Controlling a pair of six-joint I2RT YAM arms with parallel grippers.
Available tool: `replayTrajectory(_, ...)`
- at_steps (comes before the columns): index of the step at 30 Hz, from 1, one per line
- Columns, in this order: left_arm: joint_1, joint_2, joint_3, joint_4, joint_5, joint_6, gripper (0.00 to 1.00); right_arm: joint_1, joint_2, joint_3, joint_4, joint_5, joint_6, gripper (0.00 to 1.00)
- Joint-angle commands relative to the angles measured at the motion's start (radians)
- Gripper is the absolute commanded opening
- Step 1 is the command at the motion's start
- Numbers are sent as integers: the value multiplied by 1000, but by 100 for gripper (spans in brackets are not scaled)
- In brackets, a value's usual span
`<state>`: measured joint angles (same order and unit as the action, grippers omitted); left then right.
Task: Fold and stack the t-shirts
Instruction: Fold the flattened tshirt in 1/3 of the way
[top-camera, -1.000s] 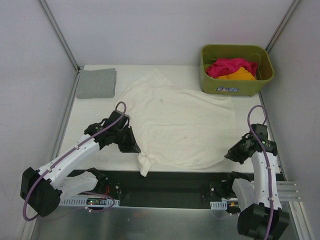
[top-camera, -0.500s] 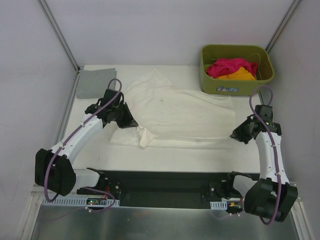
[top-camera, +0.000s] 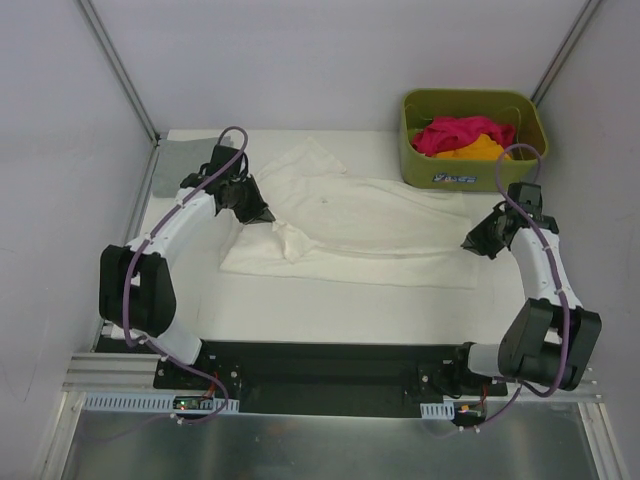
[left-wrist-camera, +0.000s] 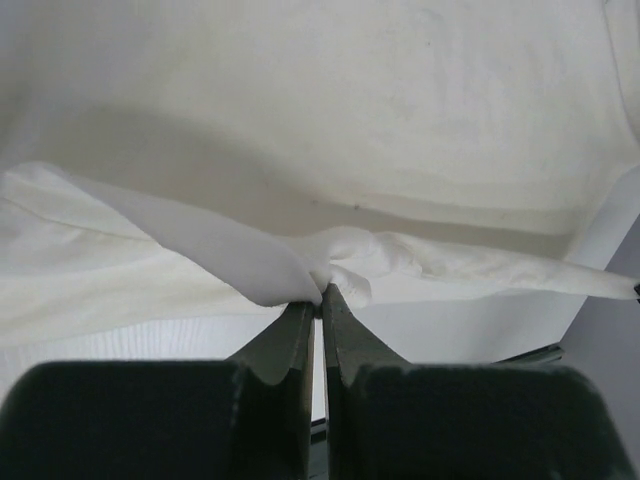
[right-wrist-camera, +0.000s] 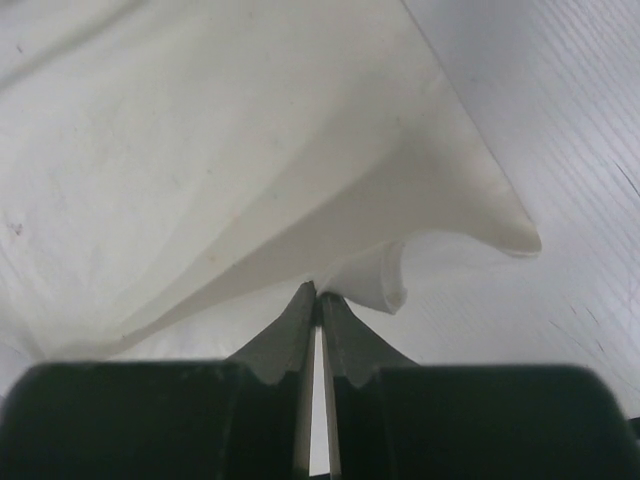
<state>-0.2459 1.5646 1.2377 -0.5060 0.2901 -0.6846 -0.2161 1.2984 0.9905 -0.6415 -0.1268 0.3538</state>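
Note:
The large cream-white t-shirt (top-camera: 360, 225) lies across the middle of the table, its near half being folded back toward the far half. My left gripper (top-camera: 262, 215) is shut on the shirt's near-left edge, pinched at the fingertips in the left wrist view (left-wrist-camera: 320, 297). My right gripper (top-camera: 472, 243) is shut on the shirt's right edge, also seen in the right wrist view (right-wrist-camera: 318, 295). A grey t-shirt (top-camera: 185, 162) lies folded at the far left, partly hidden by my left arm. Magenta-pink (top-camera: 455, 132) and orange (top-camera: 478, 150) t-shirts sit in the basket.
The olive-green plastic basket (top-camera: 470, 178) stands at the far right corner. Grey walls with metal rails close in the table on the left, right and back. A black rail (top-camera: 330, 365) runs along the near edge between the arm bases.
Both grippers have carried the shirt's near edge away from the front of the table toward the back, folding the shirt over itself. Both arms are now stretched further out.

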Motion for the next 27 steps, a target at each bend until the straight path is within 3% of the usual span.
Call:
replayTrajectory(1, 19, 64, 100, 12, 6, 43, 0, 12, 96, 91, 80, 29, -36, 8)
replayTrajectory(4, 31, 135, 153, 12, -38, 46, 0, 18, 200, 147, 85, 46, -53, 9)
replayTrajectory(6, 34, 205, 215, 8, -58, 56, 6, 23, 249, 181, 91, 67, -75, 11)
replayTrajectory(8, 40, 285, 290, 9, -52, 86, 41, 24, 318, 235, 79, 82, -90, 16)
replayTrajectory(9, 43, 310, 319, -17, -49, 91, 56, 24, 337, 250, 69, 84, -102, 42)
replayTrajectory(10, 52, 331, 345, -23, -25, 92, 68, 26, 348, 272, 57, 87, -110, 58)
replayTrajectory(11, 57, 353, 376, -31, -19, 95, 85, 29, 355, 304, 39, 93, -118, 66)
replayTrajectory(12, 60, 351, 384, -40, -23, 94, 91, 34, 351, 313, 11, 110, -136, 82)
replayTrajectory(13, 60, 342, 379, -48, -34, 94, 99, 47, 340, 313, 3, 121, -142, 89)
replayTrajectory(15, 60, 287, 329, -48, -66, 96, 99, 64, 282, 277, 2, 171, -171, 97)
replayTrajectory(20, 60, 166, 142, -42, -107, 80, 99, 110, 184, 131, 20, 136, -196, 97)
replayTrajectory(27, 60, 204, 29, 12, -17, 57, 99, 175, 225, 14, 89, 23, -194, 97)
